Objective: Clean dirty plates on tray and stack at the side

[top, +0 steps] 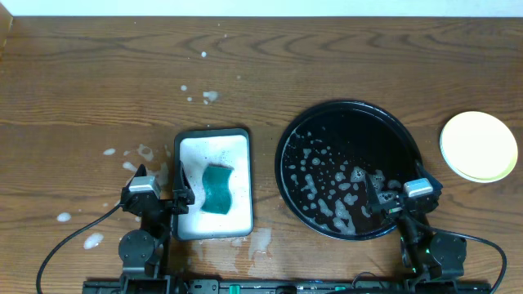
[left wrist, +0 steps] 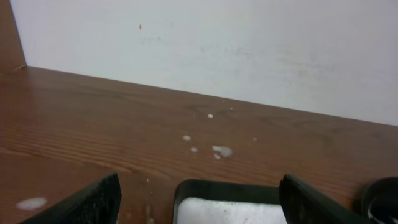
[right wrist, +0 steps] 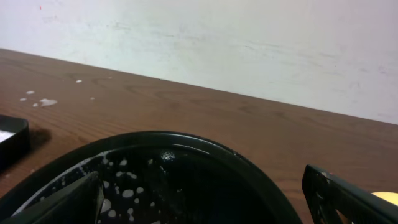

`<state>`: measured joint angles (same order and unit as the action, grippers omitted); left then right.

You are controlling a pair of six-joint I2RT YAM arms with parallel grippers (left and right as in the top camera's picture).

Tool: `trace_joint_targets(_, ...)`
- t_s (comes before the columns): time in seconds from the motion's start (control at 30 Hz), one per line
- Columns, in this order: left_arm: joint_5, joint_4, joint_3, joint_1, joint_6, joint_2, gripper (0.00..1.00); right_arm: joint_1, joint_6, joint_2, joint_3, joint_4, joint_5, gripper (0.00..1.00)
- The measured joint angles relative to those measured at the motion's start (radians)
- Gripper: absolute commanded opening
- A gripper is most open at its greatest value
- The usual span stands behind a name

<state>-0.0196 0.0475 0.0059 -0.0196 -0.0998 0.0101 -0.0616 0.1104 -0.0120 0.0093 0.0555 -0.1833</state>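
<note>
Lying right of the black tray on the table, the yellow-topped plates sit nearest the right tool; it gapes empty; left tool likewise released.

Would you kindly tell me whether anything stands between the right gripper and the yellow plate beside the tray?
Nothing visible does. The right gripper sits over the near-right edge of the black tray; only the tray's rim and bare table separate it from the yellow plate.

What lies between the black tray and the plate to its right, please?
Only a narrow strip of bare wooden table, shown overhead; the black tray and the plate do not touch.
</note>
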Motion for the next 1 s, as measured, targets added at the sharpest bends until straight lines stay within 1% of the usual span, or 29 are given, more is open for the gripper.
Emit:
trace_joint_targets(0.27, -0.004, -0.066, 0.006, 0.000, 0.000, 0.000, 0.82, 0.000, 0.000, 0.000, 0.000, 0.000, 0.000, 0.99)
trace_joint_targets(1.0, -0.004, -0.069, 0.007, 0.000, 0.000, 0.001, 0.82, 0.000, 0.000, 0.000, 0.000, 0.000, 0.000, 0.99)
